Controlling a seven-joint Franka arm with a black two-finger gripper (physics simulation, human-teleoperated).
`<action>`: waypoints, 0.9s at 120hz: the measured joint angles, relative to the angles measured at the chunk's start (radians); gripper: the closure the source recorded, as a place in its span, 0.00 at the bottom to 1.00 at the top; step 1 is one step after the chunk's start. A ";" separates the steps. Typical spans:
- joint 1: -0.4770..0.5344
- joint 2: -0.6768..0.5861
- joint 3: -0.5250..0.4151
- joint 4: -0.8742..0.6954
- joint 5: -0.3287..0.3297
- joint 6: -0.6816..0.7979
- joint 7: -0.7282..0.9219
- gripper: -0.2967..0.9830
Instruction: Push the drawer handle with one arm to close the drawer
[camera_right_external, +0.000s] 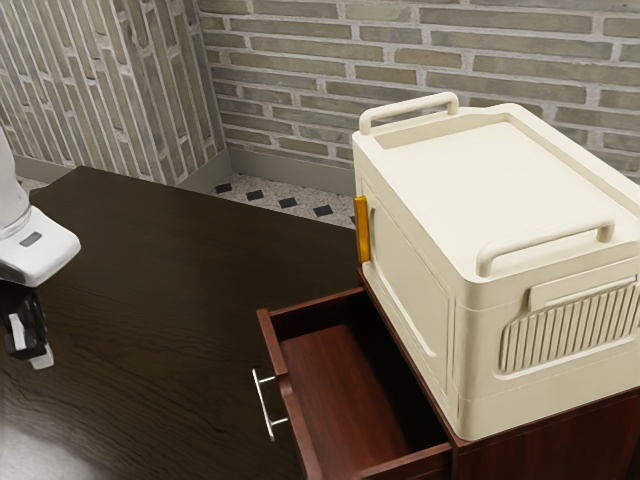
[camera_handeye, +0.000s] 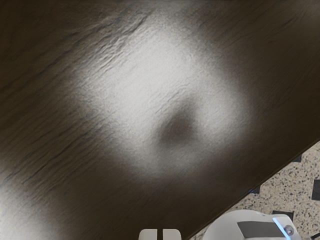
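A: Where's the handle?
B: Handle (camera_right_external: 264, 405) is a thin metal bar on the front of the drawer (camera_right_external: 350, 385), under the cream appliance (camera_right_external: 500, 180). Drawer's pulled out, its front facing the exterior view's left.
A: Pincer (camera_right_external: 38, 357)?
B: Well apart from the handle, over the dark counter (camera_right_external: 165, 270), toward the exterior view's left. Clenched, nothing in it: fingertips (camera_handeye: 148, 234) sit side by side in the wrist view.
A: How will it handle?
B: Bar looks stiff and smooth, so a tip could skid off. Drawer looks like wood, moderate weight, no load inside that I can see. Should slide if pushed straight; may bind if shoved at one end.
A: Grip it?
B: No need. Press mid-bar with the clenched tips, square to the drawer front, along the slide. If the bar slips, push the wood just behind it.
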 joint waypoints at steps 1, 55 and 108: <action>0.000 0.000 0.000 0.000 0.000 0.000 0.000 0.84; -0.008 0.001 0.000 -0.017 0.000 0.005 0.008 0.85; -0.038 0.087 0.002 -0.143 -0.054 0.256 0.004 0.85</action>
